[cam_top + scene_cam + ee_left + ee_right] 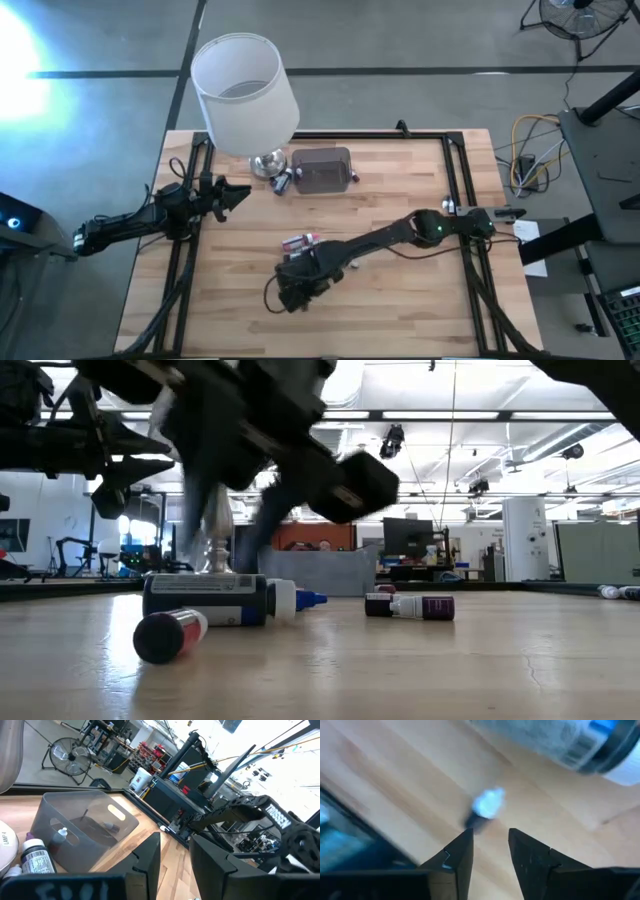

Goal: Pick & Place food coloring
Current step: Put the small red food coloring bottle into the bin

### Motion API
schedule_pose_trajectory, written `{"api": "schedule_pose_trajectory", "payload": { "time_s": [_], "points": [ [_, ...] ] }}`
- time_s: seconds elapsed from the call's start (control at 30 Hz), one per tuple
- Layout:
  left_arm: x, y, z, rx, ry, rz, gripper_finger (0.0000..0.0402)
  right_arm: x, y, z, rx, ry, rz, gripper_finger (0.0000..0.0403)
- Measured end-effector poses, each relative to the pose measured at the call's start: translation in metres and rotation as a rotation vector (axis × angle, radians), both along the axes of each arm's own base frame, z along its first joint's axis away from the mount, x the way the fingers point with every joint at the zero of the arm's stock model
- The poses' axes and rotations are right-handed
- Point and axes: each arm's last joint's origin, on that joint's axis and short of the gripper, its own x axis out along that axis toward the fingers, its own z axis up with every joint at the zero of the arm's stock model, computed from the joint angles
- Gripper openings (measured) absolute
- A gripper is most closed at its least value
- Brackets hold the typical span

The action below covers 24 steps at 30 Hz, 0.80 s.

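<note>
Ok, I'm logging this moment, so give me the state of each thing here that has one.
Right gripper: low over the table, fingers slightly apart, nothing between them.
Left gripper: waiting at the table's left edge, fingers slightly apart, empty.
Small bottle: lying on the wood just ahead of the right gripper, not held.
Grey box: upright, open-topped, empty.
Lamp: standing upright.

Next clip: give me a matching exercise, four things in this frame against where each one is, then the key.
Things:
1. lamp
2. grey plastic box
3. left claw
4. right claw

Places:
A. near the table's left edge, apart from the bottles
B. low over the front middle of the table
C. back left corner, chrome base on the wood
D. back middle, just right of the lamp's base

Pairs: 1-C, 2-D, 3-A, 4-B
</note>
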Motion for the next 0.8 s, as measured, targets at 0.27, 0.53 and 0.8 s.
{"api": "schedule_pose_trajectory", "payload": {
  "time_s": [0.27, 0.53, 0.8],
  "points": [
    [0.000, 0.000, 0.000, 0.000, 0.000, 0.000, 0.0085, 0.006, 0.004, -0.005, 0.059, -0.001, -0.128, 0.0152],
    [0.000, 0.000, 0.000, 0.000, 0.000, 0.000, 0.0085, 0.004, 0.005, -0.018, 0.071, 0.039, -0.187, 0.0164],
    [0.000, 0.000, 0.000, 0.000, 0.000, 0.000, 0.0085, 0.006, 0.005, -0.016, 0.059, 0.023, -0.227, 0.0154]
  ]
}}
